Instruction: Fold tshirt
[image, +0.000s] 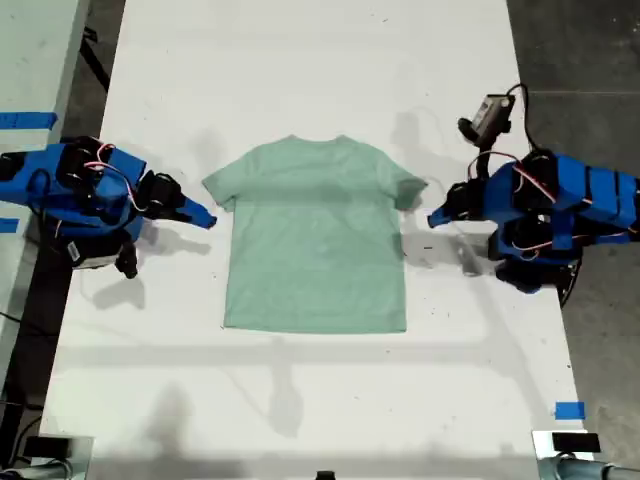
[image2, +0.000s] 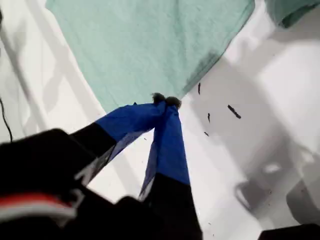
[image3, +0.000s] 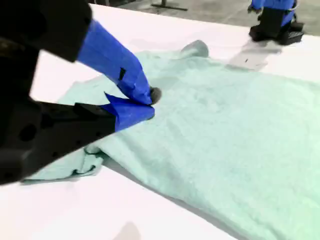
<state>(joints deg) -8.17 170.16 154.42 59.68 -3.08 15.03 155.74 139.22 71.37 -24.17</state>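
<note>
Exterior view: the tshirt (image: 315, 240) lies flat and face up in the middle of the white table (image: 300, 400), neck away from the camera, both sleeves spread, nothing folded yet. My first gripper (image: 433, 219) sits at this view's right, just beside the sleeve there. My second gripper (image: 208, 220) sits at this view's left, just below the other sleeve. Neither looks to be on the cloth.

First wrist view: my first gripper (image2: 165, 101) has its jaws pressed together with nothing between them. The tips are close to the side edge of the tshirt (image2: 140, 45) over bare table, with a few dark specks (image2: 233, 111) nearby.

Second wrist view: my second gripper (image3: 150, 102) also has its jaws closed, or very nearly so. They show in front of the tshirt (image3: 225, 125) near its rumpled sleeve (image3: 82, 162), and I see no cloth caught in them.

I judge the fabric to be thin, light and limp. It should drape and drag rather than hold shape, and it may slide on the smooth tabletop. A pinch in the middle would only bunch it. I would open both jaws and take it at the edges, at a shoulder seam or a hem corner, pinching the full thickness low against the table so the front and back layers lift together.
</note>
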